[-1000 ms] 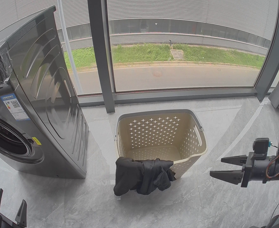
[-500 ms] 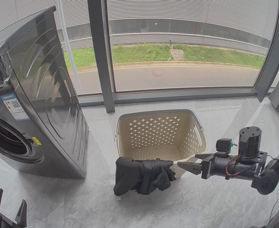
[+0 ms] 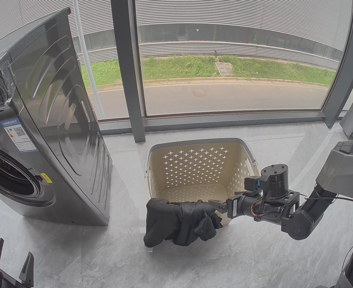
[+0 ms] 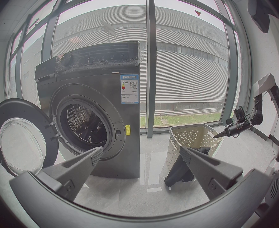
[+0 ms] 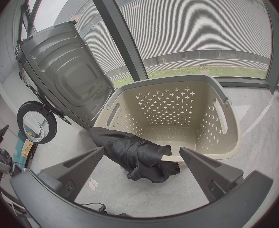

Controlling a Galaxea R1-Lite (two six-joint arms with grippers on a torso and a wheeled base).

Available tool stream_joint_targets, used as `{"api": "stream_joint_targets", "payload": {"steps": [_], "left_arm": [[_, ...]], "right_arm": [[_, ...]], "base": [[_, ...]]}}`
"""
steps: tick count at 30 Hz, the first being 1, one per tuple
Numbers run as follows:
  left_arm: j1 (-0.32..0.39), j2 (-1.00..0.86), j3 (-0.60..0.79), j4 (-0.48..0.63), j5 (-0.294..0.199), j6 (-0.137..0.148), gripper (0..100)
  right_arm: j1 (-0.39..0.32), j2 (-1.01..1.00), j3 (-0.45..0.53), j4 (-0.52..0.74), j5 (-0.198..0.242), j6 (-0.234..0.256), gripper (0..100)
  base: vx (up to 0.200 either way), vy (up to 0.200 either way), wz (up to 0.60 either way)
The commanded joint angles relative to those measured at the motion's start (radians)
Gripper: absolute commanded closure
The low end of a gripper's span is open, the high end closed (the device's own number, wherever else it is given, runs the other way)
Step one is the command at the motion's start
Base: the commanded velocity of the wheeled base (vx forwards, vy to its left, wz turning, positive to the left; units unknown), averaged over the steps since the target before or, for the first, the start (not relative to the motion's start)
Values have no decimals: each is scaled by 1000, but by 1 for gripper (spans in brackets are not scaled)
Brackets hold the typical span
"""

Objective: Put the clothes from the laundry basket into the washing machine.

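Grey floor (image 3: 116, 257): black clothes (image 3: 176, 221) drape the laundry basket (image 3: 192, 165) rim, just in front of the right gripper (image 3: 215, 207), jaws apart.

Free floor, one draped rim.
Bare floor (image 3: 116, 257) at lower centre separates washing machine (image 3: 64, 141) and laundry basket (image 3: 200, 167); black clothes (image 3: 180, 221) cover the basket's near rim, beside the right gripper (image 3: 215, 205); the drum mouth (image 3: 6, 177) at the left edge is unblocked.

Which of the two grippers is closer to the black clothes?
The right gripper, beside the black clothes on the basket rim; the left gripper sits far off.
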Motion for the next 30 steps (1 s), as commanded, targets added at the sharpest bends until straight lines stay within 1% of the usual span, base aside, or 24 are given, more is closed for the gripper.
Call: {"api": "stream_joint_targets", "payload": {"steps": [1, 2, 3, 5, 10, 14, 22, 25, 30], "left_arm": [[-1, -15, 18, 0, 0, 0, 0], [1, -16, 18, 0, 0, 0, 0], [1, -15, 18, 0, 0, 0, 0], [-1, -16, 18, 0, 0, 0, 0], [1, -15, 18, 0, 0, 0, 0], [1, -16, 18, 0, 0, -3, 0], [-1, -15, 18, 0, 0, -3, 0], [1, -15, 18, 0, 0, -5, 0], [-1, -16, 18, 0, 0, -5, 0]], "right_arm": [[6, 63, -48, 9, -6, -7, 0], [7, 66, -51, 9, -9, -9, 0], [7, 79, -65, 9, -25, -14, 0], [13, 96, -75, 9, -29, -15, 0], [27, 135, -112, 2, -29, -15, 0], [27, 180, -147, 1, -29, -30, 0], [43, 252, -201, -5, -29, -33, 0], [44, 286, -224, -19, -20, -33, 0], [43, 338, -259, -44, -17, -38, 0]], "base": [[0, 0, 0], [0, 0, 0], [0, 0, 0], [0, 0, 0], [0, 0, 0], [0, 0, 0], [0, 0, 0], [0, 0, 0], [0, 0, 0]]}}
